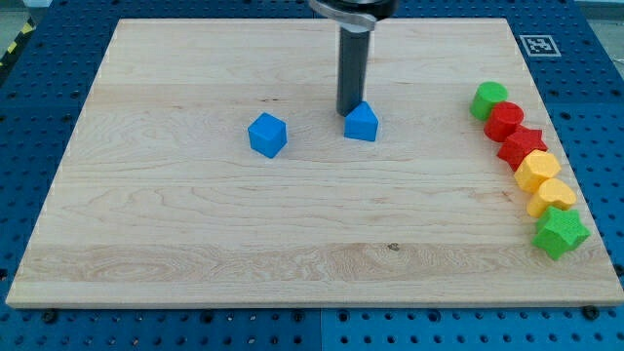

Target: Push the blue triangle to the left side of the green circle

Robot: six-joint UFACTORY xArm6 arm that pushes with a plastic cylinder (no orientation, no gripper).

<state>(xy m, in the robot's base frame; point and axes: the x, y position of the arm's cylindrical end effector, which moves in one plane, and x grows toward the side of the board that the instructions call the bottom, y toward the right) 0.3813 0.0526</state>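
Two blue blocks sit mid-board: a blue cube (266,135) toward the view's left and the blue triangle (361,123), with my tip (349,111) touching its top-left edge. No jaws exist on this rod. The green circle (488,100) lies far right, well apart.

My tip (348,111) touches blue triangle (362,124) top, green circle (488,99) far right.

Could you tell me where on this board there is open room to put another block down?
The wide band below the blue cube and blue triangle is bare, and so is the view's left. My tip touches the triangle's top-left edge. It is crowded on the view's right, from the green circle to the green star.
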